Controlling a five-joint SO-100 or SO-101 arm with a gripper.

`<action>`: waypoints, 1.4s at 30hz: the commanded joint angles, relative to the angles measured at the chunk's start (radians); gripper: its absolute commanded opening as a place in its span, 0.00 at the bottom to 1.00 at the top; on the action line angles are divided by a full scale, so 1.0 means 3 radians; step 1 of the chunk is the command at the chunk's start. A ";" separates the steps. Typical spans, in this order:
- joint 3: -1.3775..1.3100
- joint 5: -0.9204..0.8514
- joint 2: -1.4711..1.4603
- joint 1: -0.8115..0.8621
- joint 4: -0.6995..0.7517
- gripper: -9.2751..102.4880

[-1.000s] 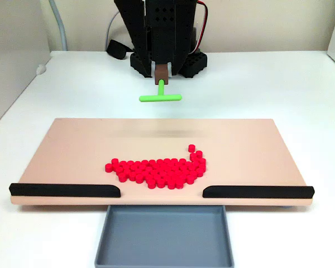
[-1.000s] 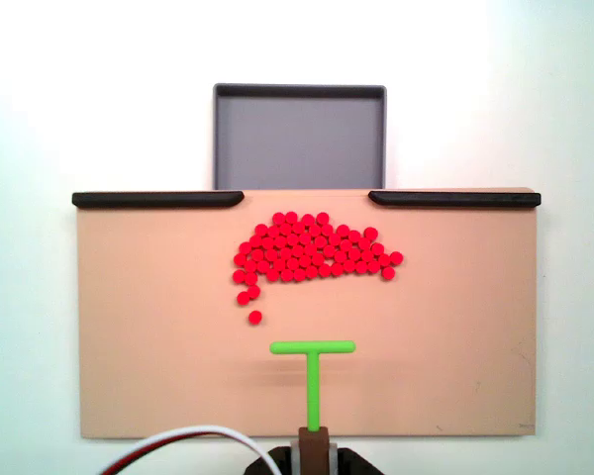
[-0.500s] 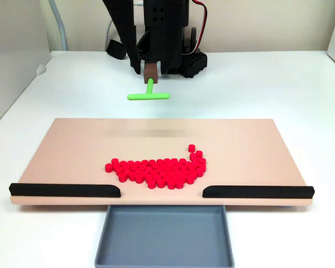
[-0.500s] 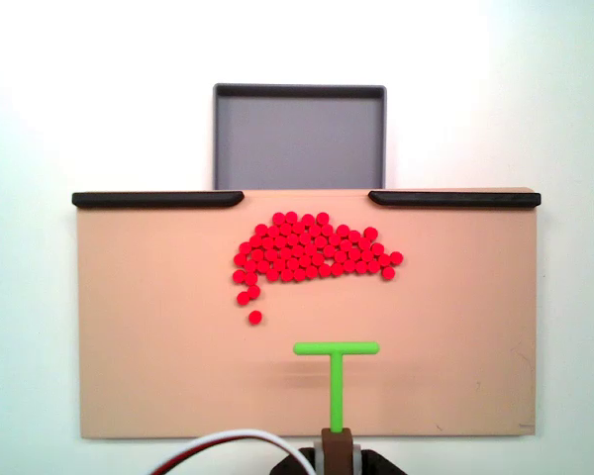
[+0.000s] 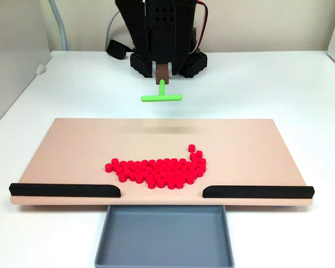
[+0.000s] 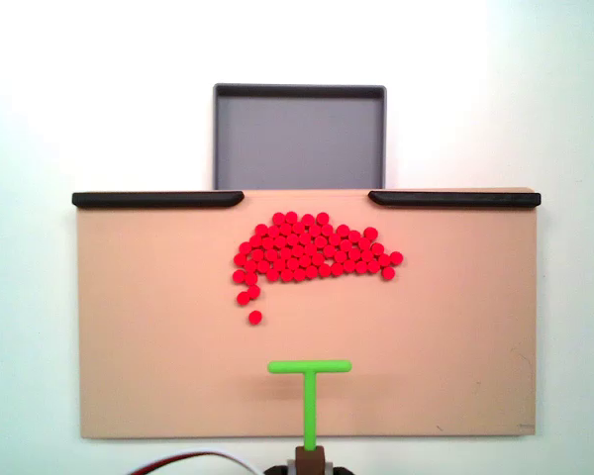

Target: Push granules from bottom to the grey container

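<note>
Pusher lined up behind the beads, nothing in the tray yet.

I carry the green pusher by its stem through a brown holder; my pincer's fingers are hidden by it, so I cannot tell whether they are spread or pressed together. The red beads lie in one cluster on the tan board, near the gap between the two black strips, with a few stragglers trailing toward me. The grey tray beyond the gap is empty, so by my judgement the whole push remains. The top-down fixed view shows the crossbar well short of the beads; the front fixed view shows the pusher lifted above the table behind the board.
</note>
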 commanded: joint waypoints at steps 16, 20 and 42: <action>0.0813 0.0332 0.0660 -0.0266 -0.0389 0.08; 0.0910 0.0373 0.0660 -0.0317 -0.0578 0.08; 0.1212 0.0685 0.0302 -0.0532 -0.1171 0.08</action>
